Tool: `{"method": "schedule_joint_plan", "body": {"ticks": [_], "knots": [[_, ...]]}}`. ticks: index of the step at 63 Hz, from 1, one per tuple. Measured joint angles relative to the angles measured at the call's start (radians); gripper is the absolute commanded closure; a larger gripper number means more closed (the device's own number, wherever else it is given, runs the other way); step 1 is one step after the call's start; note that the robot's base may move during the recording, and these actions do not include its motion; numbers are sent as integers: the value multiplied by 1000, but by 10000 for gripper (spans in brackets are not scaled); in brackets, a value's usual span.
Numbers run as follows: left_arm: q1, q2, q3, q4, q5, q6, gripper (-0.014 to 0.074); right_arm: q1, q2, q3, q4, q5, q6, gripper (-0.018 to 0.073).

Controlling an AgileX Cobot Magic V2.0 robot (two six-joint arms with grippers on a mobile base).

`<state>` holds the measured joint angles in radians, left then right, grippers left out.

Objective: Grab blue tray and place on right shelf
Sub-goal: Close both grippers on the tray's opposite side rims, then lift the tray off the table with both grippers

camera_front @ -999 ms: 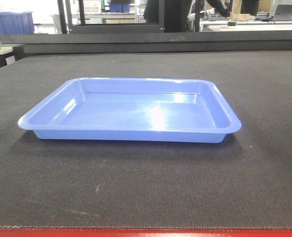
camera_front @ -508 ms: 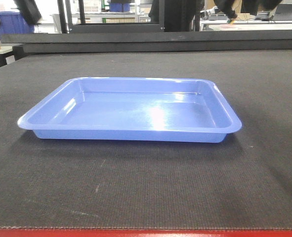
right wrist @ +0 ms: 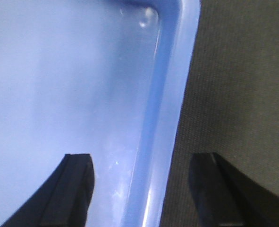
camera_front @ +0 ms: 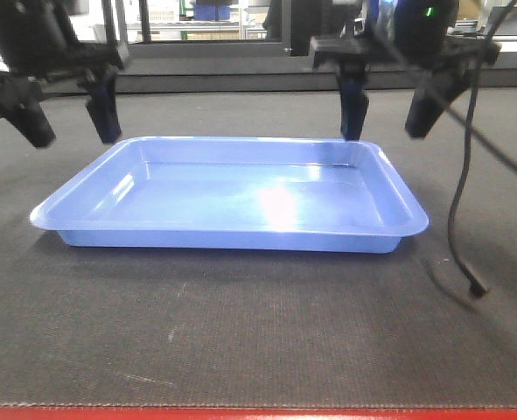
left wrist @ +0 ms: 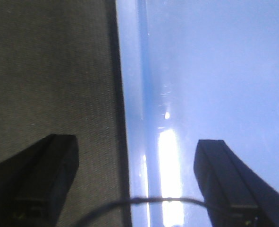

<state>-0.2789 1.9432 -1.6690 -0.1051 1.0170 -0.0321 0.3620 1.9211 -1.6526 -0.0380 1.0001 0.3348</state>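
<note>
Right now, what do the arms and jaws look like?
The left arm and right arm are black, each with two dark tapered wedge jaws. The right arm shows a green light and a black cable hanging down, ending in a plug.

Workshop, black metal racking, blue bin

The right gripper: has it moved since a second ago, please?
Yes. The right gripper has descended into view, jaws open above the right rim of the shallow blue plastic tray.
</note>
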Motion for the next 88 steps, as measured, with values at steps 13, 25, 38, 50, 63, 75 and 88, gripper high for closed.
{"method": "schedule_joint_plan", "body": {"ticks": [13,25,38,50,63,75,88], "knots": [[-4,45,-7,0,-4,-4,183,-23,56,0,0,-7,0,33],[-4,82,-7,0,-9,-6,183,-31,70,0,-3,-21,2,33],[-4,98,-7,0,-17,-8,183,-31,101,-2,5,-30,2,60],[-4,100,-7,0,-17,-8,184,-31,135,-3,26,-34,2,189],[-4,104,-7,-2,-14,-8,366,-34,135,-4,38,-39,9,437],[-4,104,-7,-2,-11,-14,645,-33,135,-5,38,-43,13,503],[-4,104,-12,-21,-6,-35,638,-33,131,-5,38,-29,20,503]]}}
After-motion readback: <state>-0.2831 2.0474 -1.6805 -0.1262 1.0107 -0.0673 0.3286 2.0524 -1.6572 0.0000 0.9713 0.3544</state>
